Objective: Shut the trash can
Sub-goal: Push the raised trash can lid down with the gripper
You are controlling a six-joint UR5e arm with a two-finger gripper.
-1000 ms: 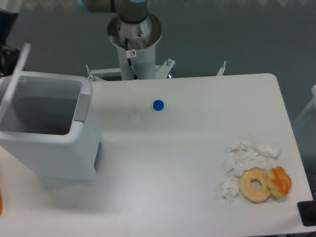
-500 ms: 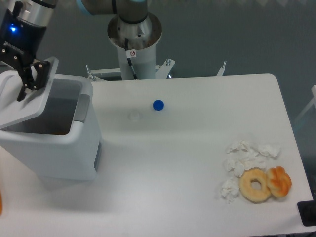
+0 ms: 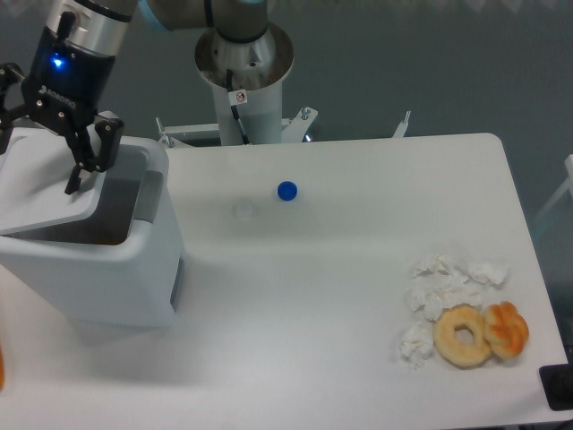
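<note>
I see the table filling most of the frame, and the trash can stands at its left edge, in the left middle of the picture. Its lid is tilted down over the opening but not flat; a dark gap is open along the right side, next to the grey latch tab. My gripper is in the upper left, above the lid, fingers spread wide and holding nothing; one fingertip seems to touch the lid.

I judge the closing is almost done. The risk: if I press off-centre, the finger can slip into the gap, or the can may slide.

At lower right lie crumpled tissues and a donut and a bread roll, close together. A blue cap lies at upper centre.
</note>
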